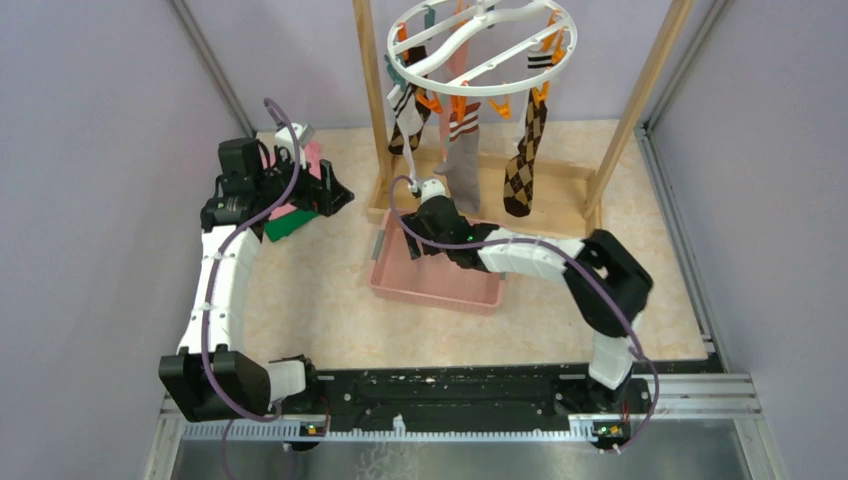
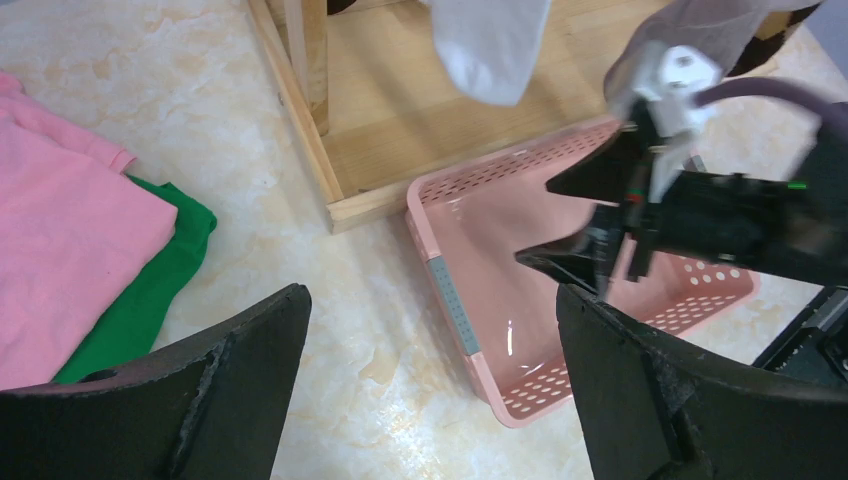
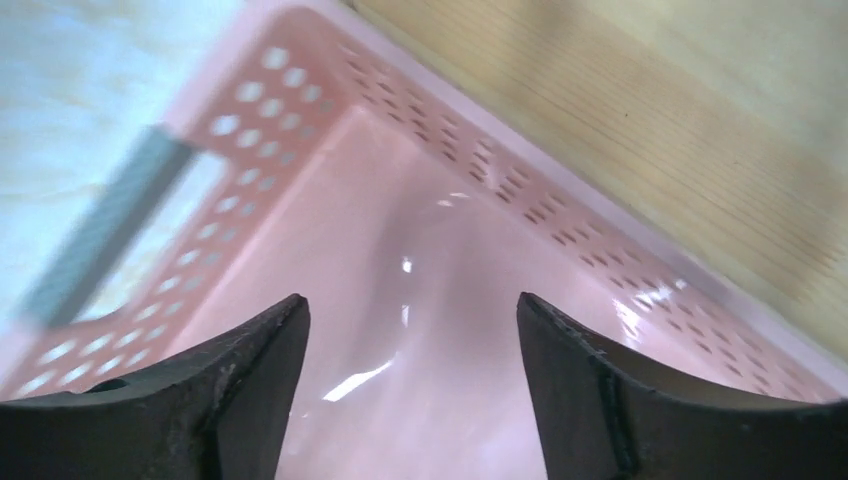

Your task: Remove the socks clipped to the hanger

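Note:
The white ring hanger (image 1: 480, 45) hangs at the top of the wooden frame, with orange and teal clips. Several socks hang from it: a brown argyle sock (image 1: 522, 165) on the right, a grey sock (image 1: 462, 165) in the middle and a striped-cuff argyle sock (image 1: 405, 120) on the left. My right gripper (image 1: 415, 235) is open, low inside the pink basket (image 1: 440, 285), below the socks; it holds nothing (image 3: 412, 310). My left gripper (image 1: 335, 195) is open and empty over the table left of the basket (image 2: 432, 300). A white sock toe (image 2: 490, 45) shows at the top of the left wrist view.
The wooden frame (image 1: 375, 100) stands on a wooden base (image 2: 400, 120) right behind the basket (image 2: 450, 300). A folded pink cloth (image 2: 60, 230) lies on a green cloth (image 2: 140, 300) at the left, by my left wrist. Grey walls close in both sides.

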### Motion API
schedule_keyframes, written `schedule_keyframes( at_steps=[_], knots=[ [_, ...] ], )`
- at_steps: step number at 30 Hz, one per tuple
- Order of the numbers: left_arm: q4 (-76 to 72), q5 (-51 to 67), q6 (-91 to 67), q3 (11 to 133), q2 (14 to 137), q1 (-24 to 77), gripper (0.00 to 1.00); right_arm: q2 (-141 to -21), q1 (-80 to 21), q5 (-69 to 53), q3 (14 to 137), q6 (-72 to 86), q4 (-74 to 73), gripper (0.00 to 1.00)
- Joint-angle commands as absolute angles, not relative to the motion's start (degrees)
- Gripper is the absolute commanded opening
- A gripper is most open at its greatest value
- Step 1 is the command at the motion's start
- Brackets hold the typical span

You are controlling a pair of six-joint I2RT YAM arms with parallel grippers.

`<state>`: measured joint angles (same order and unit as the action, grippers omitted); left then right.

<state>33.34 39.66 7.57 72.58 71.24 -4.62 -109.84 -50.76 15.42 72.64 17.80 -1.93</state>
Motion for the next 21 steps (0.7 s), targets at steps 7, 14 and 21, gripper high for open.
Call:
schedule_keyframes(
  at_steps=[7, 14, 21],
  knots=[
    [35.91, 45.86, 6.2, 78.28, 66.43, -4.57, 0.99, -75.96, -54.38, 15.61, 61.39, 21.11, -7.96, 0.89],
    [35.9, 52.2, 4.31, 81.43, 69.45, -2.84, 0.99, -64.87, -52.71, 19.04, 66.95, 17.23, -18.04, 0.9],
    [33.05, 45.01, 3.69, 84.9, 71.78, 7.73, 0.99, -68.02, -47.37, 14.32, 79.52, 12.72, -22.7, 0.88]
  ],
)
